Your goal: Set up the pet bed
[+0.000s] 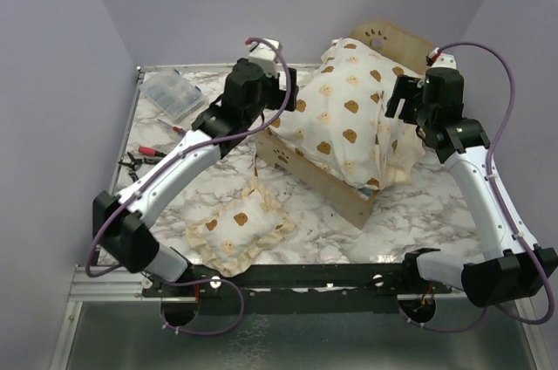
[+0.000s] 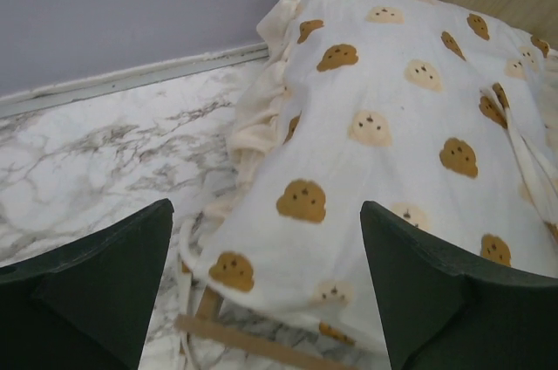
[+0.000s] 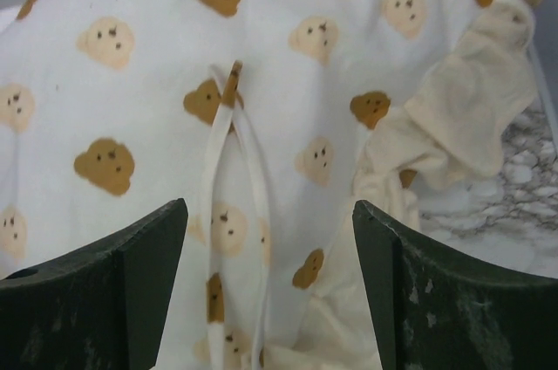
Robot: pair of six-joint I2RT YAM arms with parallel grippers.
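The bed [image 1: 344, 194] is sitting toward one o'clock on the table [image 1: 410, 213] under the cushion [image 1: 353, 113], with the left gripper [image 2: 266, 208] at its nine o'clock and the right gripper [image 3: 269, 204] at its three o'clock both gaping wide, seemingly touching nothing.

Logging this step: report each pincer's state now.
Left pincer: open, holding nothing, over the bear-print cushion.
Right pincer: open, holding nothing, over the same cushion.
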